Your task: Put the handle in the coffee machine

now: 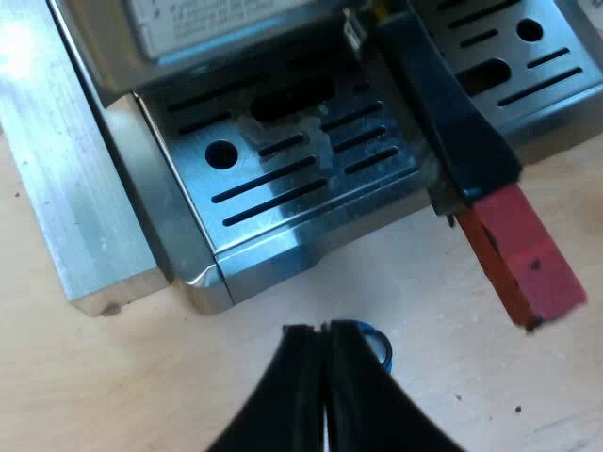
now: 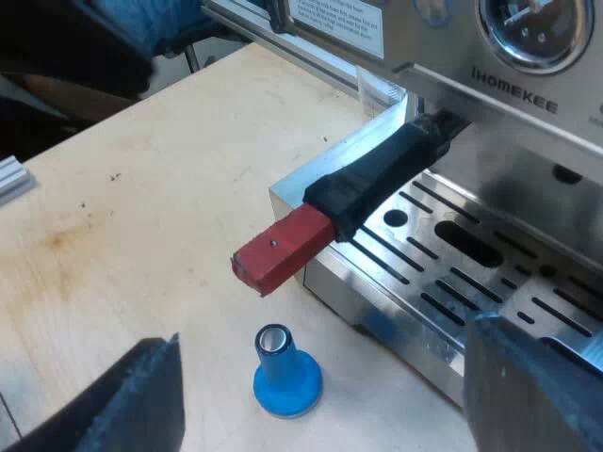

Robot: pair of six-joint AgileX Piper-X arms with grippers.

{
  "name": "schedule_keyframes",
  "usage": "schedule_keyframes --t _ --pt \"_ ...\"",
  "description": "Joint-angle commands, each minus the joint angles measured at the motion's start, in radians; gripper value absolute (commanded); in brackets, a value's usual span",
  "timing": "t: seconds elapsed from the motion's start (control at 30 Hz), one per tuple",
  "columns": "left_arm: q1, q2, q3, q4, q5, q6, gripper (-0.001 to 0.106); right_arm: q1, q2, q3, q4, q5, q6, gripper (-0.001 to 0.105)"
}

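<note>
The holder's dark handle (image 2: 382,174) sticks out from the espresso machine's front (image 2: 513,89), above the slotted drip tray (image 2: 452,273), and its red end (image 2: 283,247) hangs past the tray's corner. The left wrist view has the same handle (image 1: 450,113) and red end (image 1: 523,256) crossing the drip tray (image 1: 292,179). My left gripper (image 1: 325,363) is shut on nothing, low over the wooden table, with the blue tamper (image 1: 374,341) just behind its fingertips. My right gripper (image 2: 325,391) is open, its fingers (image 2: 141,395) wide apart to either side of the blue tamper (image 2: 283,374).
The blue tamper stands upright on the wooden table (image 2: 141,217) just before the drip tray. An aluminium rail (image 1: 66,188) runs along the machine's side. A pressure gauge (image 2: 537,28) sits on the machine's face. Something dark and blue (image 2: 104,38) lies beyond the table's far edge.
</note>
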Motion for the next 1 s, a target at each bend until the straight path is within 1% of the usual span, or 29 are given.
schedule_keyframes --t 0.03,0.07,0.2,0.27,0.47,0.53,0.57,0.6,0.67,0.7,0.73,0.77,0.8,0.83,0.87,0.9,0.97,1.0 --pt "0.001 -0.039 -0.006 0.007 0.028 0.006 0.000 -0.003 -0.003 -0.011 -0.005 0.005 0.001 0.064" --pt "0.001 -0.051 -0.006 0.007 0.037 0.006 0.000 -0.003 -0.003 -0.011 -0.005 0.005 0.001 0.064" --pt "0.001 -0.059 -0.006 0.007 0.036 0.006 0.000 -0.003 -0.003 -0.011 -0.005 0.005 0.001 0.064" --pt "0.001 -0.059 -0.006 0.016 0.050 0.006 0.000 -0.003 -0.003 -0.011 -0.005 0.005 0.001 0.064" --pt "0.001 -0.059 -0.006 0.016 0.053 0.006 0.000 -0.003 -0.003 -0.011 -0.005 0.005 0.001 0.064" --pt "0.001 -0.059 -0.006 0.016 0.053 0.008 0.002 -0.003 -0.003 -0.011 -0.005 0.005 0.001 0.064" --pt "0.001 -0.059 -0.006 0.016 0.053 0.007 0.011 -0.003 -0.003 -0.011 -0.005 0.005 0.001 0.064" --pt "0.001 -0.059 -0.006 0.016 0.053 0.007 0.015 -0.003 -0.003 -0.011 -0.005 0.005 0.001 0.064" --pt "0.001 -0.059 -0.006 0.016 0.053 0.007 0.037 -0.003 -0.003 -0.011 -0.005 0.005 0.001 0.064" --pt "0.001 -0.059 -0.006 0.016 0.053 0.007 0.044 -0.003 -0.003 -0.011 -0.005 0.005 0.001 0.064" --pt "0.001 -0.059 -0.006 0.016 0.049 0.007 0.058 -0.003 -0.003 -0.011 -0.005 0.005 0.001 0.064" --pt "0.001 -0.059 -0.006 0.016 0.048 0.007 0.066 -0.003 -0.003 -0.011 -0.005 0.005 0.001 0.064" --pt "0.001 -0.059 -0.006 0.016 0.047 0.007 0.071 -0.003 -0.003 -0.011 -0.005 0.005 0.001 0.064" --pt "0.001 -0.059 -0.006 0.014 0.048 0.007 0.073 -0.003 -0.003 -0.011 -0.005 0.005 0.001 0.064" --pt "0.001 -0.059 -0.006 0.005 0.050 0.024 0.076 -0.003 -0.003 -0.011 -0.005 0.005 0.001 0.064" --pt "0.001 -0.059 -0.006 0.003 0.051 0.036 0.076 -0.003 -0.003 -0.011 -0.005 0.005 0.001 0.064" --pt "0.001 -0.059 -0.006 -0.008 0.054 0.096 0.076 -0.003 -0.003 -0.011 -0.005 0.043 0.018 0.064" --pt "0.001 -0.059 -0.006 -0.011 0.051 0.103 0.076 -0.003 -0.001 -0.011 -0.005 0.065 0.032 0.064"
